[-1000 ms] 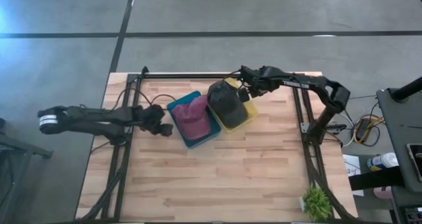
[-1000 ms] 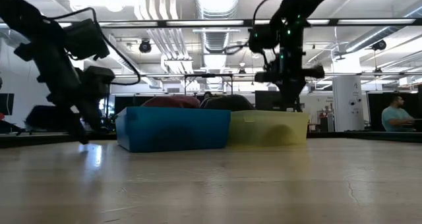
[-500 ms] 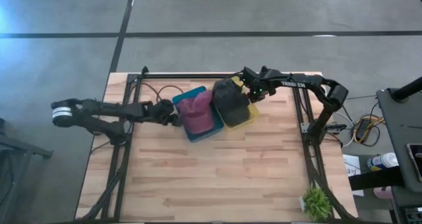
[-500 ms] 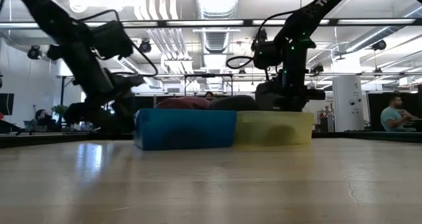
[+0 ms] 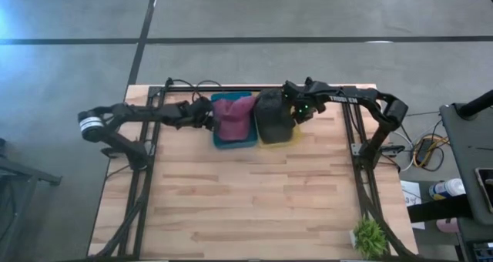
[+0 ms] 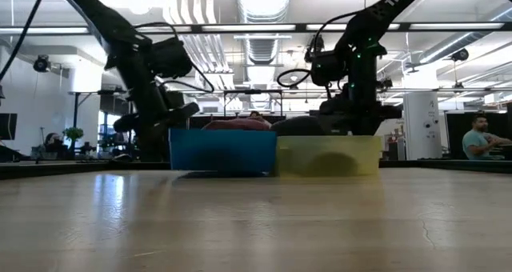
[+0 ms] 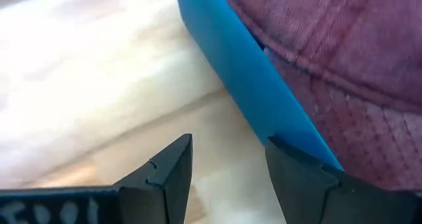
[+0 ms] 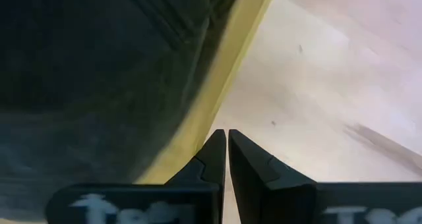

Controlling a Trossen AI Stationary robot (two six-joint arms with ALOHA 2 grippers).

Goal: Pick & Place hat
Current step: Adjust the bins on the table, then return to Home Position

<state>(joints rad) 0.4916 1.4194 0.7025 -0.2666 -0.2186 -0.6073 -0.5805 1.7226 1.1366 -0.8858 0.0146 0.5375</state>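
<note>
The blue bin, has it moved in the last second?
Yes. The blue bin slid toward the table's far edge, straightened, now alongside the yellow bin, left gripper against it.

White letters reading "TROSSEN" run along the right arm [image 5: 350, 100] in the high view; the low view shows only "TROSS" of it. Wrist-view markings are unreadable.

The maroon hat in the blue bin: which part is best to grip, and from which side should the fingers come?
Probably from above. The maroon hat lies in the blue bin with its crown bulging over the rim, so the crown fabric is the free part to pinch. The bin walls block a level approach. The left gripper, open, sits beside the bin wall, outside it.
</note>
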